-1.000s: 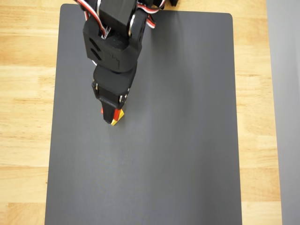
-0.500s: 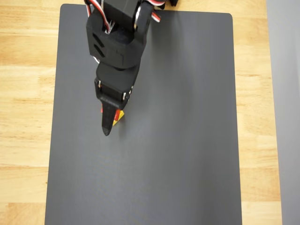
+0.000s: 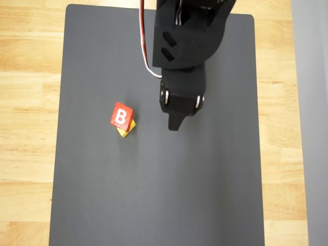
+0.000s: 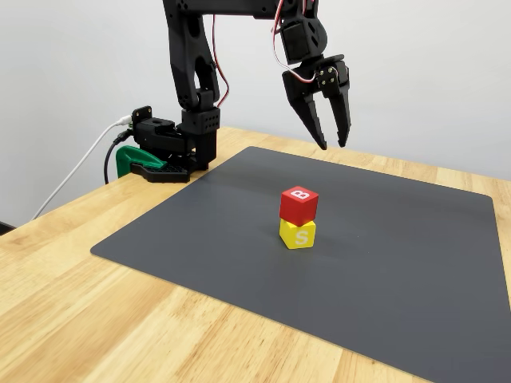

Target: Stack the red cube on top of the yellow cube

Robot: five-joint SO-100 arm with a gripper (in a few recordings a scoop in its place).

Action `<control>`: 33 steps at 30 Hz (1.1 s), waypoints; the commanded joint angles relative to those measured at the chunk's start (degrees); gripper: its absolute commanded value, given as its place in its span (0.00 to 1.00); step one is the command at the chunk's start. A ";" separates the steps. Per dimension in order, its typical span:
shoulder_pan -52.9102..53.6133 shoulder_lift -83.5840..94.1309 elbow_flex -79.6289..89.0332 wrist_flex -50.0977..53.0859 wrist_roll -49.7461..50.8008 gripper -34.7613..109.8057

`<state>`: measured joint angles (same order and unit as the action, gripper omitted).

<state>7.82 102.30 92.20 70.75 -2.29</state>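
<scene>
The red cube (image 3: 121,115) (image 4: 299,205), with a white "B" on top, rests on the yellow cube (image 3: 126,129) (image 4: 298,234), slightly turned against it. In the fixed view the yellow cube shows a white "S" on its front face. Both stand on the dark mat. My black gripper (image 3: 174,124) (image 4: 332,145) hangs open and empty in the air, up and to the right of the stack in the overhead view, well clear of it.
The dark grey mat (image 3: 205,195) (image 4: 415,263) covers most of the wooden table (image 3: 25,102). The arm's base (image 4: 172,152) with its green clamp stands at the mat's far left corner in the fixed view.
The gripper has let go of the red cube, risen and swung to the right, away from the stack. The red cube now shows uncovered on the yellow one.
</scene>
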 commanded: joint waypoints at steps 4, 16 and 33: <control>-0.26 10.72 8.88 -3.69 0.79 0.24; -1.05 27.95 24.70 -6.33 -1.67 0.24; -2.02 50.98 44.30 -9.49 -4.57 0.24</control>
<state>4.04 150.73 135.26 61.52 -5.80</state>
